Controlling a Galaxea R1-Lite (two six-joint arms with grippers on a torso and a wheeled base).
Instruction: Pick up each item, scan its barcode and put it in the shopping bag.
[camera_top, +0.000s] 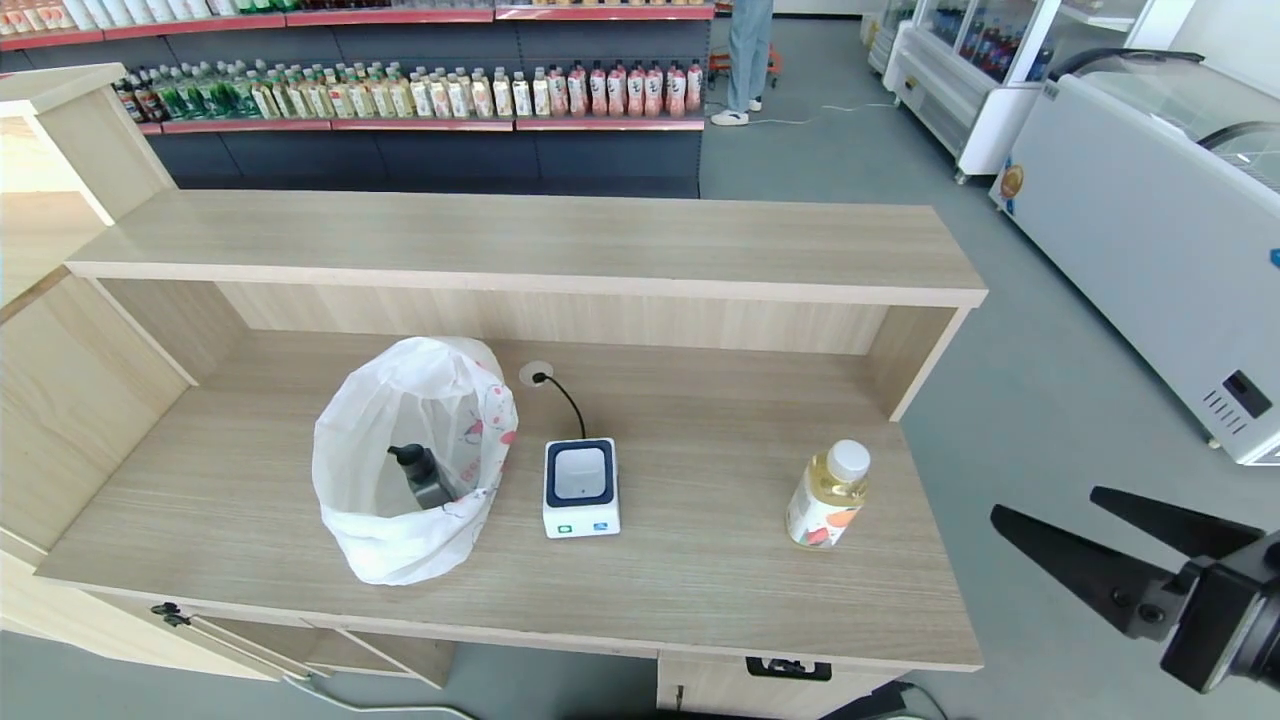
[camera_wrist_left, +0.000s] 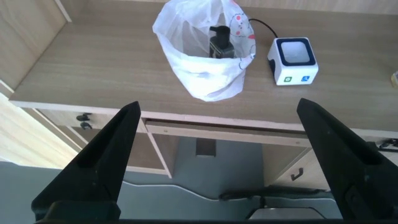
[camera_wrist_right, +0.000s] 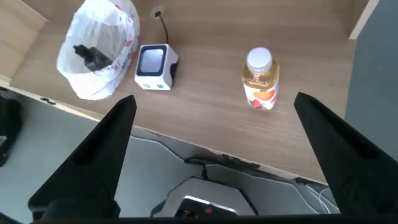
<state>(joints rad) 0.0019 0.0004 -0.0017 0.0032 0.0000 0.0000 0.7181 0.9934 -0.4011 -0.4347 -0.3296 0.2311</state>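
right hand (camera_top: 1045, 502) wide, empty, lower right; left hand (camera_wrist_left: 217, 104) wide too. bottle (camera_top: 828, 495) upright on counter (camera_top: 700, 570), right of scanner (camera_top: 581, 487); shopping bag (camera_top: 370, 430) left of it.

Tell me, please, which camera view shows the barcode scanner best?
The head view: the scanner sits near mid-frame, its glass top, front buttons and cable all plain. The left wrist view shows the scanner closer, beside the bag; the right wrist view shows it slanted.
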